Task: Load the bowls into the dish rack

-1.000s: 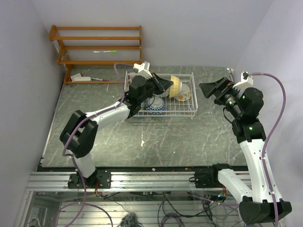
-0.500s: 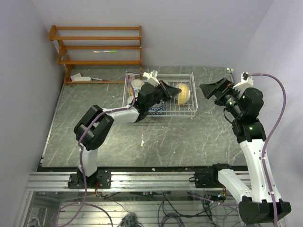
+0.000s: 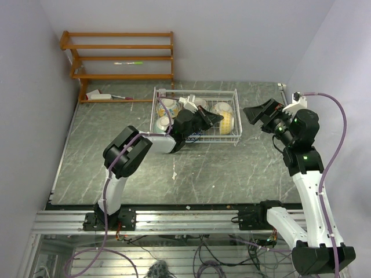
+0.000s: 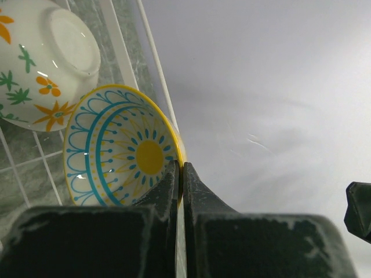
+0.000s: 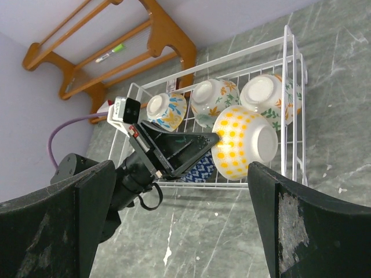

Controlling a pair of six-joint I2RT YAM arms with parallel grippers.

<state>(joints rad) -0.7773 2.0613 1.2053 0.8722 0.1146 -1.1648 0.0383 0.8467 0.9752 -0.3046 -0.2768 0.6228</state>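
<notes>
The white wire dish rack (image 3: 195, 90) stands at the back of the table. My left gripper (image 3: 215, 117) is shut on the rim of the yellow-blue bowl (image 3: 226, 121), which is tilted on its side over the rack's right front part. In the left wrist view the jaws (image 4: 181, 168) pinch the yellow rim, with the painted inside (image 4: 124, 147) facing the camera. The right wrist view shows its yellow-dotted outside (image 5: 243, 142) inside the rack (image 5: 293, 69). Several other bowls sit in the rack, among them a floral one (image 5: 269, 95) and a blue-orange one (image 5: 167, 110). My right gripper (image 3: 253, 110) is open and empty, right of the rack.
A brown wooden slatted shelf (image 3: 122, 58) stands at the back left with a green pen (image 3: 128, 62) on it. A blue patterned bowl (image 3: 191, 131) lies under my left wrist. The walls are close behind and beside the table.
My left gripper has carried the yellow-blue bowl rightward and lower into the rack's right part. More bowls at the rack's left are now uncovered. The right arm has barely shifted.
</notes>
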